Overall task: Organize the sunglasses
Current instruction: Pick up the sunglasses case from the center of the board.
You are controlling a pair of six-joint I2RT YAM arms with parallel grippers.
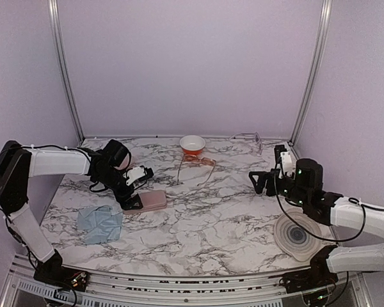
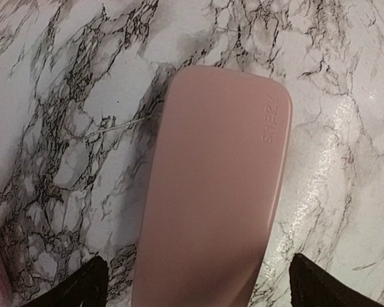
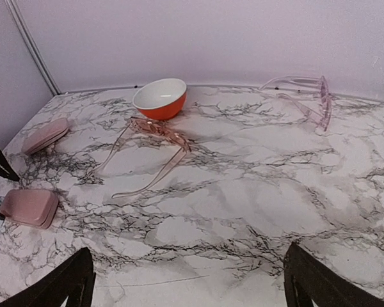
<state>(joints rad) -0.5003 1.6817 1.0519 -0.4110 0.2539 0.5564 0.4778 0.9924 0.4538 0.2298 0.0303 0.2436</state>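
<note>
Orange-tinted sunglasses (image 3: pixel 155 135) unfolded on worktop (image 3: pixel 256 204), just beside orange bowl (image 3: pixel 160 98); pale sunglasses (image 3: pixel 305 96) near back wall (image 3: pixel 211 38); left end effector (image 2: pixel 198 291) released, straddling pink case (image 2: pixel 211 185); right end effector (image 3: pixel 189 281) released, empty, apart from both pairs.

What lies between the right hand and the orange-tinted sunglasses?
Nothing but bare marble tabletop, seen in the right wrist view, between the right hand and the orange-tinted sunglasses.
</note>
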